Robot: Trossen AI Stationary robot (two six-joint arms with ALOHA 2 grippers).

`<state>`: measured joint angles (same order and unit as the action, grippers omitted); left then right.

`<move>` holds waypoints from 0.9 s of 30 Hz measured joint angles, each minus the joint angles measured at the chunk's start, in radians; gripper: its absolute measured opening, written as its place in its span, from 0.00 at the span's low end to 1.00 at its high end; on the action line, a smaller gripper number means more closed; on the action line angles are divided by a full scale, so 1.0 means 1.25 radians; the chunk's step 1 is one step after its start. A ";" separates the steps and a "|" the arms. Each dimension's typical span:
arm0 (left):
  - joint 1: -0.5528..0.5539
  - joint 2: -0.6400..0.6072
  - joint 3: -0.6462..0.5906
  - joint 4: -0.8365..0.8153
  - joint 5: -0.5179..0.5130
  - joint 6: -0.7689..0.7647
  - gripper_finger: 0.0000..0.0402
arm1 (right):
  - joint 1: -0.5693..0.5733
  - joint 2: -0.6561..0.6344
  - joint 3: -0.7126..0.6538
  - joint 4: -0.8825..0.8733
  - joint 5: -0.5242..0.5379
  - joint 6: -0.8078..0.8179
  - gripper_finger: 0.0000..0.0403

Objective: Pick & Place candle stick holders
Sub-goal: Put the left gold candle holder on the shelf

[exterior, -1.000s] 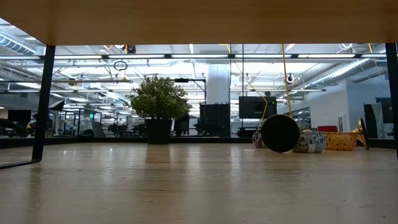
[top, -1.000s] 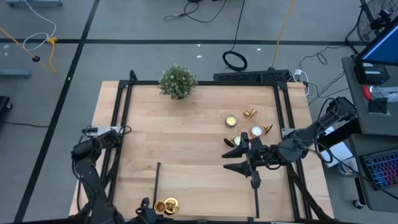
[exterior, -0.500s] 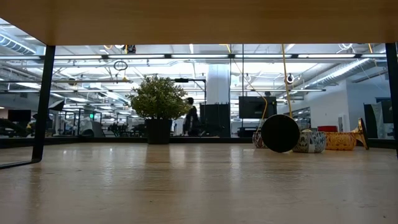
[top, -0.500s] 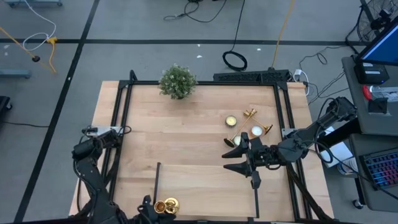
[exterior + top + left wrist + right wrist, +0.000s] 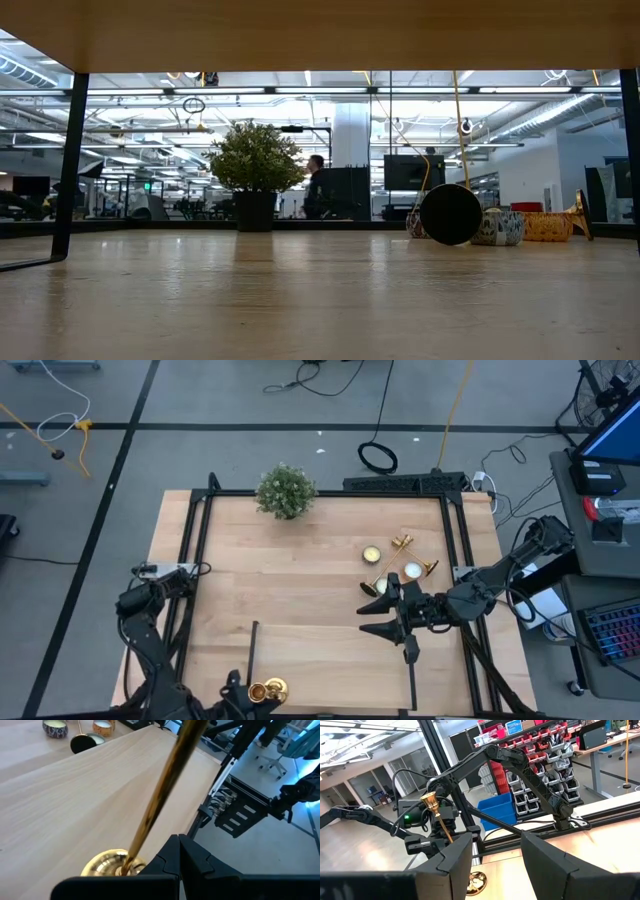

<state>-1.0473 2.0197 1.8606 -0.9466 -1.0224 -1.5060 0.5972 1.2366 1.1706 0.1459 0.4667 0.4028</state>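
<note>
**Left gripper is closed and empty beside one candlestick holder at the near edge of the table**

The left gripper [image 5: 243,693] is at the near edge of the wooden table [image 5: 300,580], and its fingers are closed on nothing, beside a brass candlestick holder [image 5: 268,689]. In the left wrist view the slim gold stem [image 5: 160,795] stands tilted, and the round base [image 5: 107,862] rests on the wood just in front of the dark fingers [image 5: 200,862].

The right gripper [image 5: 392,616] is near the right side of the table. Its fingers [image 5: 547,857] are apart and nothing is between them.

Just beyond the right gripper lie two more candlestick holders [image 5: 403,546] on their sides, together with two small candle tins [image 5: 372,553] and a dark round cup [image 5: 369,589]. The potted plant [image 5: 285,491] stands at the far edge of the table, well apart from them. In the low view a person [image 5: 314,187] is seen in the room far behind the plant.
</note>
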 joint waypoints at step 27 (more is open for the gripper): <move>0.020 0.000 0.000 -0.049 0.000 -0.014 0.00 | 0.000 0.000 0.000 0.000 -0.001 -0.002 0.41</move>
<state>-1.0227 2.0197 1.8606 -1.0084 -1.0220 -1.5238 0.5972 1.2366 1.1706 0.1459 0.4652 0.4007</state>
